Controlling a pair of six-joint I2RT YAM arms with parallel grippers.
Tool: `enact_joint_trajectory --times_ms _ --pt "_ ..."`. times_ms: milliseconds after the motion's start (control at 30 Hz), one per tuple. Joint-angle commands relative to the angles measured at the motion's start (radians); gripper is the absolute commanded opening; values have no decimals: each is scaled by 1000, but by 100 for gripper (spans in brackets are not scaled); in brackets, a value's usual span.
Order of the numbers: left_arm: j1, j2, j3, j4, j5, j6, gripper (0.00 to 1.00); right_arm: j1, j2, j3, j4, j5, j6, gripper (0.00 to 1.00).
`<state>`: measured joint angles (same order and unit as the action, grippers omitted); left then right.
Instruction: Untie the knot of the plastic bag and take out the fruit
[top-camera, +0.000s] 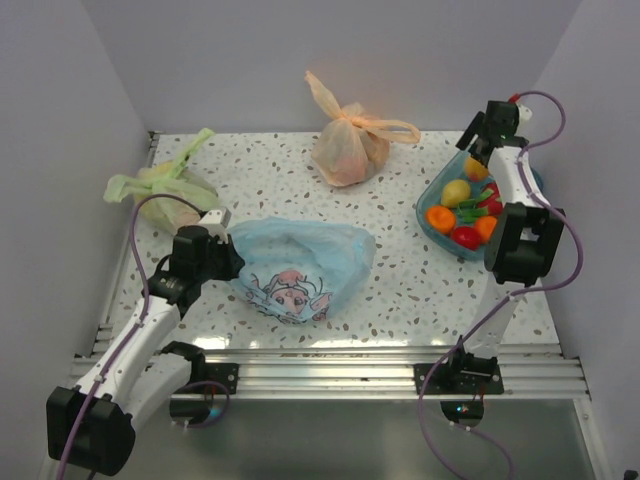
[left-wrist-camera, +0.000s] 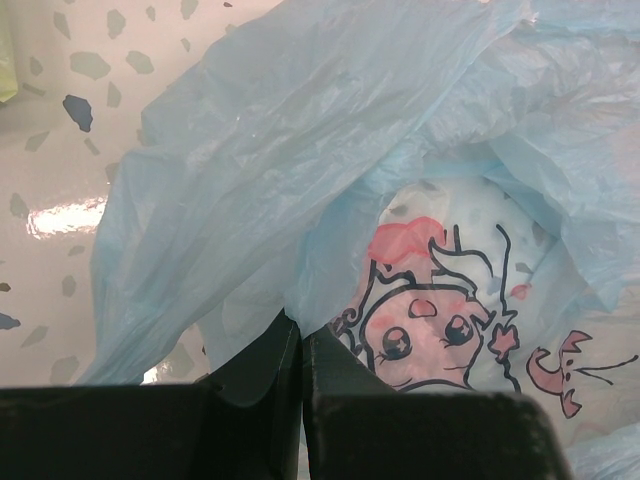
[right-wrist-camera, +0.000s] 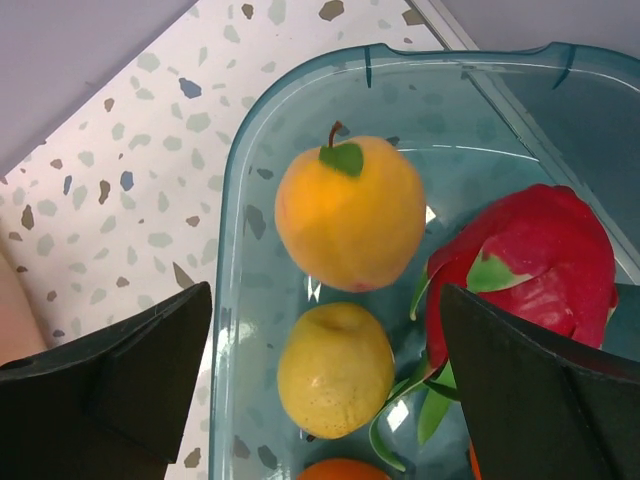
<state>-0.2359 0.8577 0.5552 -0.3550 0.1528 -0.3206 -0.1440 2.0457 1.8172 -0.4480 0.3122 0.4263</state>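
The light blue plastic bag (top-camera: 300, 265) lies slack and flattened at the table's middle left, its pink cartoon print (left-wrist-camera: 425, 320) facing up. The knot does not show in any view. My left gripper (top-camera: 228, 240) is at the bag's left edge, its jaws shut (left-wrist-camera: 300, 325) with the blue film (left-wrist-camera: 250, 150) pinched at their tips. My right gripper (top-camera: 478, 150) hangs open (right-wrist-camera: 325, 290) over a teal bin (top-camera: 432, 200) at the right. In the bin lies the fruit: an orange round one (right-wrist-camera: 350, 212), a yellow one (right-wrist-camera: 335, 370) and a red one with green leaves (right-wrist-camera: 530, 260). Nothing sits between the right fingers.
A knotted green bag (top-camera: 160, 190) sits at the back left, just behind my left gripper. A knotted orange bag (top-camera: 350, 145) stands at the back centre. Walls close in the table on three sides, and the bin's rim (right-wrist-camera: 240, 250) is near the right wall.
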Motion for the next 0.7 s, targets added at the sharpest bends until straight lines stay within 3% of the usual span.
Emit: enact_joint_trajectory --times_ms 0,167,533,667 --pt "1 -6 22 45 17 11 5 4 -114 1 -8 -4 26 99" --pt "0 -19 20 48 22 12 5 6 -318 -88 -40 -56 37 99" --pt "-5 -11 18 132 157 -81 7 6 -837 -317 -184 -383 8 99" --pt "-74 4 54 151 146 -118 7 32 -1024 -389 -213 -383 -27 99"
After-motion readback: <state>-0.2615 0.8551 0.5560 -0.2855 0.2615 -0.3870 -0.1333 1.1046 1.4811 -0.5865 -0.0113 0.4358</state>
